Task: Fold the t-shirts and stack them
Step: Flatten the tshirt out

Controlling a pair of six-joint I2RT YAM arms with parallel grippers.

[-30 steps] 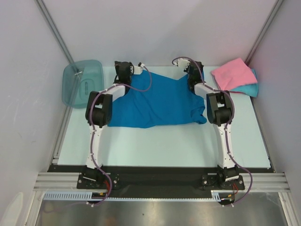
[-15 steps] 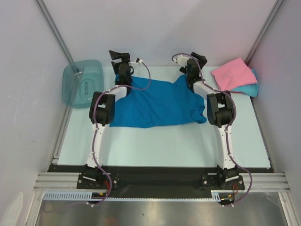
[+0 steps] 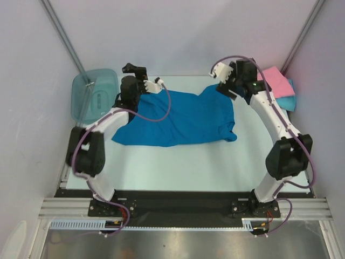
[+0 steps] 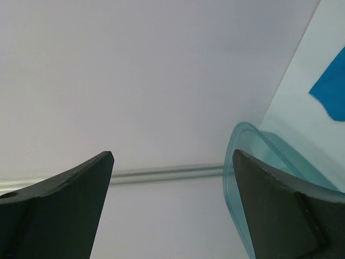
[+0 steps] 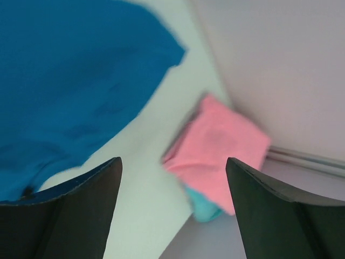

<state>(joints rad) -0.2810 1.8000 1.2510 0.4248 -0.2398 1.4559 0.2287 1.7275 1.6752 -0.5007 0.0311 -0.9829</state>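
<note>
Currently, both grippers are off the cloth.

1. Left gripper [image 3: 135,69]: it sits over the far left part of the blue shirt [image 3: 178,118]. In the left wrist view the two fingers [image 4: 70,205] stand wide apart with nothing between them. They are aimed at the back wall and at the rim of the teal bin [image 4: 242,162]. Only a corner of the blue shirt shows at the right edge of that view.

2. Right gripper [image 3: 225,89]: it sits above the far right corner of the blue shirt. In the right wrist view its fingers [image 5: 70,210] are spread and hold nothing. The blurred cloth lies below them and is not touched.

3. Blue shirt: it lies unfolded and flat on the table [image 3: 188,167], across the middle toward the far side, with some wrinkles.

4. Pink shirt [image 3: 272,81]: it is folded and lies in the far right corner on top of the turquoise shirt [image 3: 291,102]. The turquoise edge shows along the near and right sides. The right arm crosses in front of this stack in the top view.

5. Teal bin: it stands at the far left corner, apart from the blue shirt.
</note>
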